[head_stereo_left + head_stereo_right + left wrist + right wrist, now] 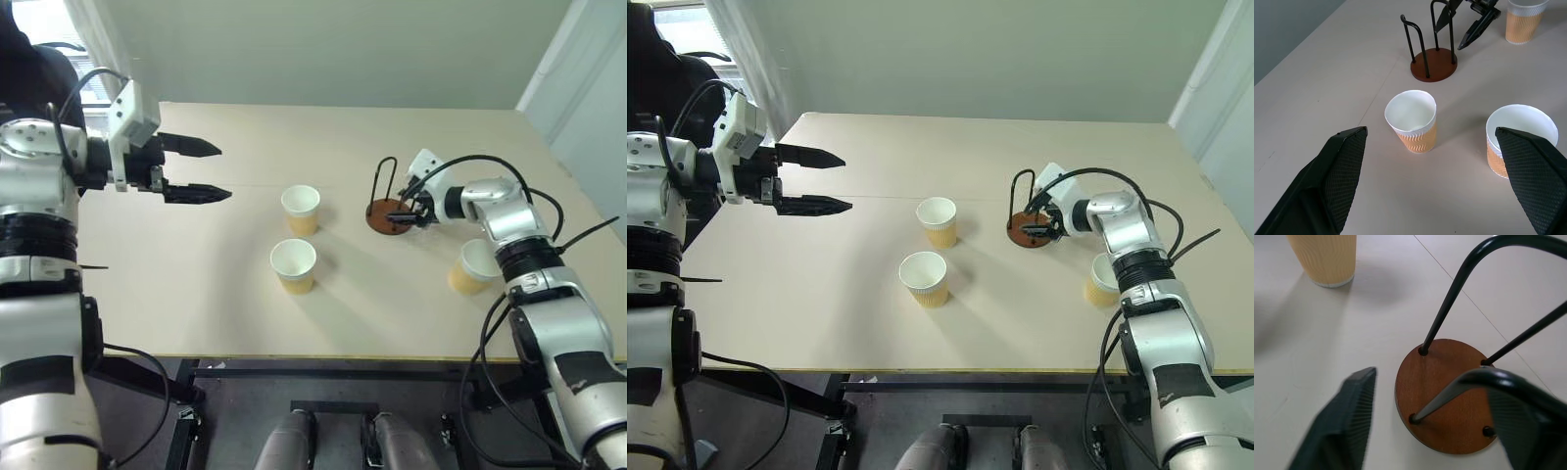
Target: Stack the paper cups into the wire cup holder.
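Fingers of the right gripper (1425, 426) straddle one wire loop of the wire cup holder (389, 206), parted, apparently to steady it; the left gripper (196, 169) hovers with fingers spread.

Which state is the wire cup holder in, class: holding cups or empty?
Empty. The wire cup holder shows a bare brown base between its loops, and all three paper cups stand apart on the table.
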